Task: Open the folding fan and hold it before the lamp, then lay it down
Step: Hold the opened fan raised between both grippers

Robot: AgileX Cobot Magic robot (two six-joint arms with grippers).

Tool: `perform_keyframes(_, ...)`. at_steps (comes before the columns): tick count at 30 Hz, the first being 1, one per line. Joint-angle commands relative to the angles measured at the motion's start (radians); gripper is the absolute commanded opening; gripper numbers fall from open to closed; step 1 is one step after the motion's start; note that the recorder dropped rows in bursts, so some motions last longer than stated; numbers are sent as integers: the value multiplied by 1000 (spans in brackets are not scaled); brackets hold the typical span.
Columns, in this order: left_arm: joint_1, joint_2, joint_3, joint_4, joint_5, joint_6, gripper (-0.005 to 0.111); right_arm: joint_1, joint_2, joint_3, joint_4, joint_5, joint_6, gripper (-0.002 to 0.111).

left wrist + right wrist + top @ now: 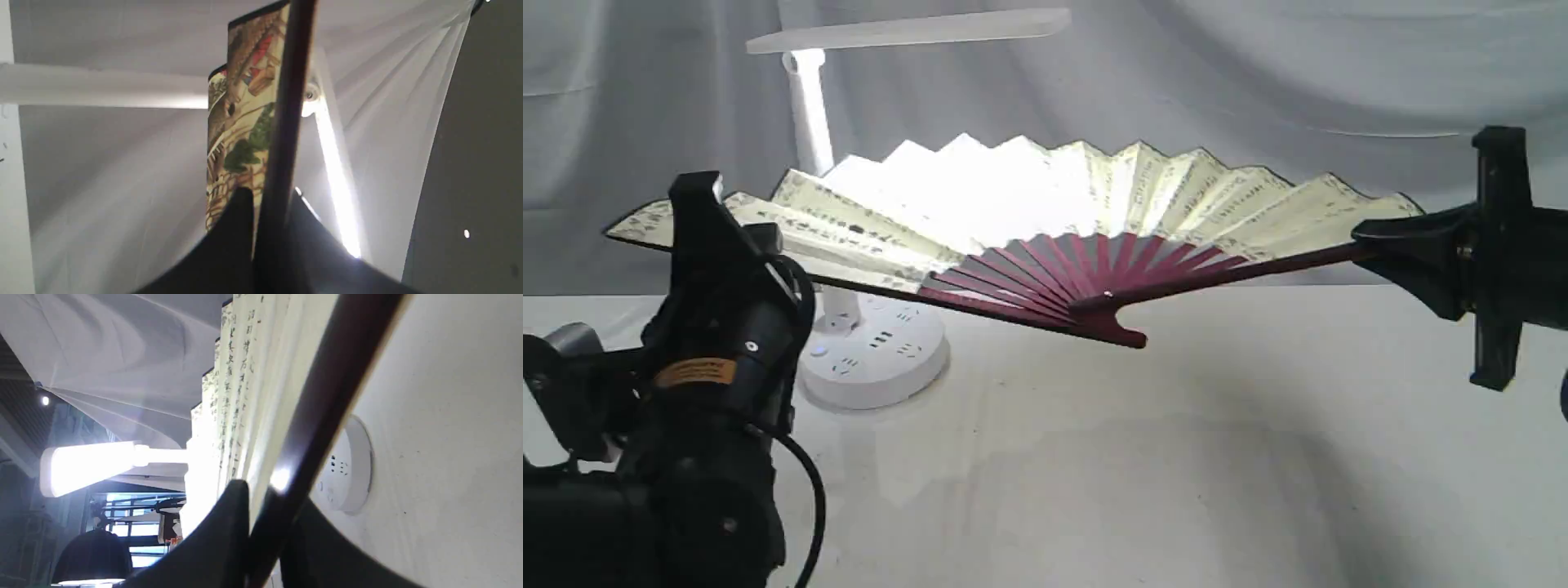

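Note:
The folding fan [1029,220] is spread wide and held above the table, in front of the lamp [809,114]. Its cream pleats carry black calligraphy, and its maroon ribs meet at a pivot low in the middle. The lamp's lit bar head glows through the middle pleats. My left gripper [698,216] is shut on the fan's left outer rib [282,134]. My right gripper [1372,245] is shut on the right outer rib [322,412]. The painted side of the fan [241,122] shows in the left wrist view. The lamp's round base [874,351] stands behind the fan at the left.
A white table [1135,457] lies under the fan. Grey cloth [1258,82] hangs as a backdrop. The left arm's black body and cable [711,425] fill the near left corner. The lamp's stem [810,122] rises just behind the fan's left half.

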Motion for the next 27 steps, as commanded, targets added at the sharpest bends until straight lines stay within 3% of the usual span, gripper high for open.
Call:
perform_keyframes(1, 32, -39, -7, -30, -82, -22, 0, 37, -3, -44, -28, -63, -35, 0)
perform_keyframes(10, 56, -65, -7, -34, -82, -14, 0, 110, -3, -108, -28, -141, 15, 0)
perform_keyframes(20, 134, -146, 39, -18, -82, 8, 0, 132, -3, -132, -28, -178, 43, 0)
perform_keyframes(27, 134, -154, 49, -20, -63, 8, 0, 138, -3, -132, -28, -185, 45, 0)
